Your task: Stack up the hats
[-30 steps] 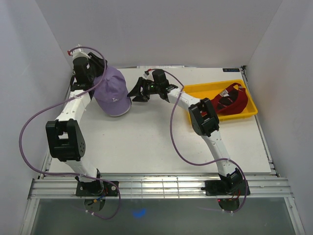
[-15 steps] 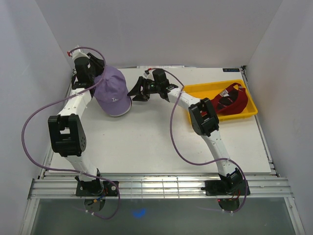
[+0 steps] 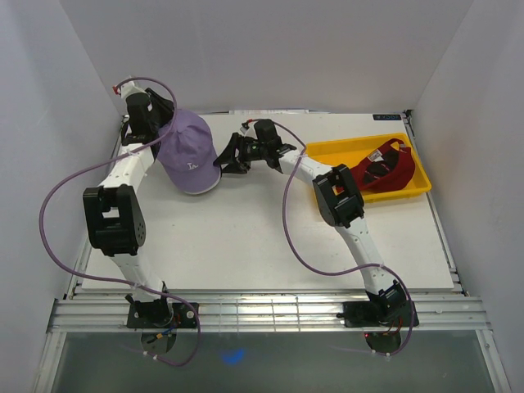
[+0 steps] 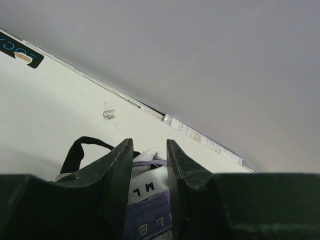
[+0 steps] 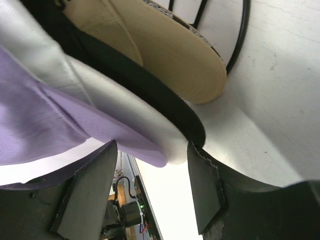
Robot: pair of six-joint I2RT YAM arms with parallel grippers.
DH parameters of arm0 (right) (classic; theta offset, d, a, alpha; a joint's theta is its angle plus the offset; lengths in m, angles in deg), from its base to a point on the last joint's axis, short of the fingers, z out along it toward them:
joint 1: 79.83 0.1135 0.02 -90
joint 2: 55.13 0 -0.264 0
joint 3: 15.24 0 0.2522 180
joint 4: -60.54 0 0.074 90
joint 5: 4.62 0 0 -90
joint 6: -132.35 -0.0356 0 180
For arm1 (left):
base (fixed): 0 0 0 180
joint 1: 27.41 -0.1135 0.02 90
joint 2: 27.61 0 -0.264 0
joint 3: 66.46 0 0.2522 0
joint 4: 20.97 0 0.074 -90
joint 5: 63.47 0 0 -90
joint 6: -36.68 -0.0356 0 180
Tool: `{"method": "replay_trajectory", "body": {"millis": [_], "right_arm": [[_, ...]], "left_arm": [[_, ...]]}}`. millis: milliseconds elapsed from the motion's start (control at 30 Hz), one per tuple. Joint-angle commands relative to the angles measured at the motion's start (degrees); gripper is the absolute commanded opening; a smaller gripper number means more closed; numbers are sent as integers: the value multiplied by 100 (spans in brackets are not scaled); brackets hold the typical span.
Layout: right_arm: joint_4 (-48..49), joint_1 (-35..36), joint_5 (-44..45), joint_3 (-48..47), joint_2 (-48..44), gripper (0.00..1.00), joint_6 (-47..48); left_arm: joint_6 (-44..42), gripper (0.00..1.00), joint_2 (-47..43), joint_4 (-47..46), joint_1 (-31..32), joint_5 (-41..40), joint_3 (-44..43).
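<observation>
The purple hat (image 3: 190, 152) tops a stack at the back left of the table. My left gripper (image 3: 166, 124) is at its back edge, shut on the purple band and white label (image 4: 148, 189). In the right wrist view the stacked brims show as purple (image 5: 55, 125), white (image 5: 125, 102), black (image 5: 145, 82) and tan (image 5: 170, 47). My right gripper (image 3: 223, 156) is open at the stack's right side, and the brim tips lie between its fingers (image 5: 204, 192). The red hat (image 3: 385, 166) lies upside down in the yellow tray (image 3: 327, 151).
The yellow tray stands at the back right, against the right arm's forearm. White walls close in the table at the back and both sides. A black strap loop (image 4: 80, 150) hangs beside the left fingers. Purple cables trail from both arms.
The right gripper has stayed beside the stack's brims. The left arm's elbow has shifted slightly and the purple hat has moved a little with it.
</observation>
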Motion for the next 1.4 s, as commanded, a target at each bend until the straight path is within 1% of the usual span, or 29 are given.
{"method": "replay_trajectory", "body": {"millis": [0, 133, 233, 400, 667, 767, 933, 1367], "right_arm": [[219, -11, -82, -207, 177, 64, -19], [236, -11, -91, -163, 195, 64, -28], [237, -11, -82, -155, 186, 64, -28], [184, -20, -82, -199, 178, 64, -10], [175, -46, -73, -172, 2, 64, 16], [122, -46, -73, -190, -42, 64, 51], [96, -72, -73, -49, -209, 64, 130], [52, -187, -47, 171, -771, 69, 324]], "left_arm": [[-2, 43, 458, 1220, 81, 38, 174], [-29, 44, 529, 1309, 81, -15, 183], [-63, 47, 459, 1265, 81, -7, 192], [-160, 50, 485, 1441, 81, 37, -45], [-371, 60, 301, 1493, 81, 90, -221], [-424, 62, 274, 1563, 81, 125, -362], [-538, 64, 213, 1581, 81, 143, -511], [-679, 69, -218, 1274, 81, 204, -880]]}}
